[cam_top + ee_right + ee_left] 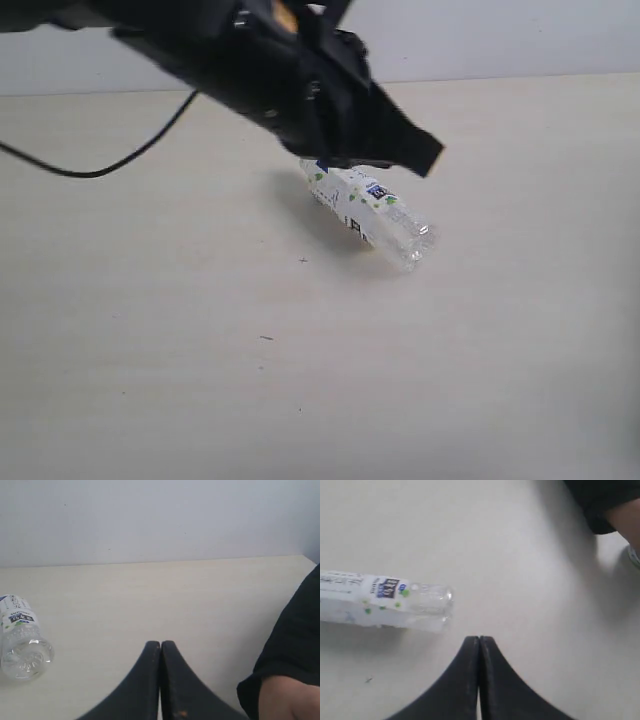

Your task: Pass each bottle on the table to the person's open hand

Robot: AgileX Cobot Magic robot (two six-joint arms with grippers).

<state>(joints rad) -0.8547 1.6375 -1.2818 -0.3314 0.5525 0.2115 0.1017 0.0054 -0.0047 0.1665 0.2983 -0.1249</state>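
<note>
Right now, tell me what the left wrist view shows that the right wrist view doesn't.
Left wrist only: the bottle seen side-on, lengthwise. Right wrist only: the pale wall behind the table, and the bottle's clear base end-on. Both: the bottle lying on the table, a person's dark sleeve, and a shut gripper (left gripper, right gripper).

Frame left: clear plastic bottle with white-and-green printed label (385, 602) lying on side, clear end toward centre, other end cut by edge. Bottom centre: black two-finger claw (479, 639), tips pressed together, apart from bottle. Underneath: pale beige bench (470, 530). Upper right corner: black sleeve (600, 500), bare skin (625, 520).
</note>
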